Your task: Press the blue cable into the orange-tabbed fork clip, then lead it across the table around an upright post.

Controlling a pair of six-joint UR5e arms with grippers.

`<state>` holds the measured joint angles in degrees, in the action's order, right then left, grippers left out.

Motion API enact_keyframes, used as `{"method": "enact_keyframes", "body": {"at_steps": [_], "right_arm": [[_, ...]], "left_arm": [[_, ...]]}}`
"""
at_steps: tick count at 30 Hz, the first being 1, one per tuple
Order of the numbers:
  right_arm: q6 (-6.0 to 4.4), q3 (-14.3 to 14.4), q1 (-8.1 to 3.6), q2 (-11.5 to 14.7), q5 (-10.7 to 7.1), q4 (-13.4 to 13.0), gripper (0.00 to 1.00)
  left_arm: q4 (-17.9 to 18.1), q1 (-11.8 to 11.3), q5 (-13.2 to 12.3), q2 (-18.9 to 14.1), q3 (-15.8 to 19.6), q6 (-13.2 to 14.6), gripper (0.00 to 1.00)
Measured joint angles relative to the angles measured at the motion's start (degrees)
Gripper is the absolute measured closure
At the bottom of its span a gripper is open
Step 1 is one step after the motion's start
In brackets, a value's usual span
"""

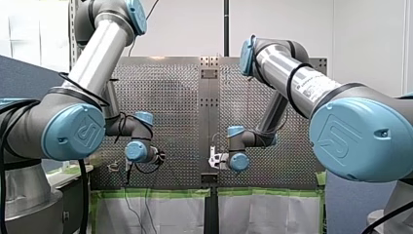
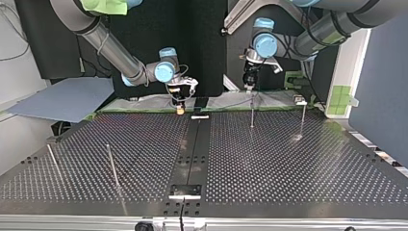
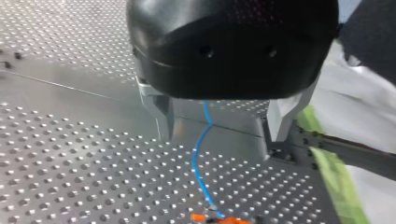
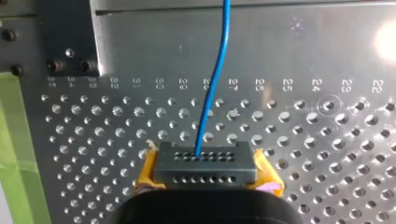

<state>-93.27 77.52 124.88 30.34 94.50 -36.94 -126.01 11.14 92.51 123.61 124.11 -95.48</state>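
My left gripper hung with fingers spread astride the blue cable, not gripping it, just beyond the orange-tabbed clip. My right gripper clenched the cable's black end block. Clipping seemed in hand; next called for pressing the cable squarely into the clip.

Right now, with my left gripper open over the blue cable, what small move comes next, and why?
Probably lower my left gripper and close it on the blue cable. Its fingers stand open either side of the cable, which runs on to the orange clip; whether it is seated there I cannot tell. My right gripper holds the cable's black end block.
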Motion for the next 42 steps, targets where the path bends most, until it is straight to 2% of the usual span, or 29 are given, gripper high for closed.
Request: {"method": "enact_keyframes", "body": {"at_steps": [8, 15, 19, 24, 30, 42], "right_arm": [[0.00, 0.0, -0.03, -0.1, -0.08, 0.0, 1.00], [0.00, 0.0, -0.09, -0.2, -0.10, 0.0, 1.00], [0.00, 0.0, -0.21, -0.2, -0.10, 0.0, 1.00], [-0.05, 0.0, -0.27, -0.3, -0.10, 0.0, 1.00], [-0.06, 0.0, -0.29, -0.3, -0.14, 0.0, 1.00], [-0.02, 0.0, -0.28, -0.4, -0.19, 0.0, 1.00]], "left_arm": [[0.2, 2.3, 3.7, 0.0, -2.1, -2.5, 0.00], [-1.6, 6.3, 7.9, 0.1, -5.8, -5.1, 0.00], [-3.6, 8.8, 10.4, 0.2, -8.1, -5.6, 0.00], [-5.2, 11.9, 13.8, 1.1, -9.2, -5.8, 0.00], [-5.4, 12.7, 16.4, 3.0, -9.4, -5.9, 0.00], [-5.7, 12.5, 16.8, 4.0, -13.1, -6.0, 0.00]]}}
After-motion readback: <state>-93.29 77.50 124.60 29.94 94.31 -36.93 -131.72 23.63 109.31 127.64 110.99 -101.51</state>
